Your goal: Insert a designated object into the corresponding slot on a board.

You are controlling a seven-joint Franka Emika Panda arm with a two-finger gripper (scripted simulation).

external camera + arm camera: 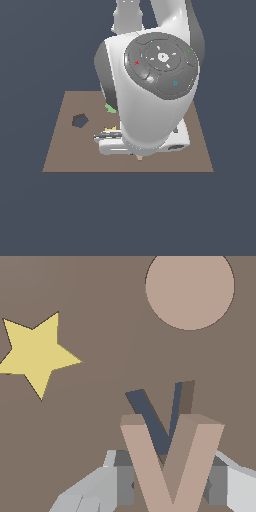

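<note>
In the wrist view the tan-pink V piece (172, 461) sits between my grey fingers (125, 478), one on each side of it. My gripper (171, 483) is shut on it. The piece stands just over the dark navy V slot (150, 418), covering the slot's lower part; the slot's two arm ends show beyond it. I cannot tell whether it touches the brown board (100, 426). In the exterior view the arm and hand hide most of my fingers; only a small tan tip (140, 158) of the piece shows near the board's (60, 155) front edge.
A yellow star (35, 353) and a tan round disc (190, 288) lie flat on the board near the slot. In the exterior view a dark pentagonal hole (79, 120) is at the board's left and a green shape (110, 107) peeks out beside the arm.
</note>
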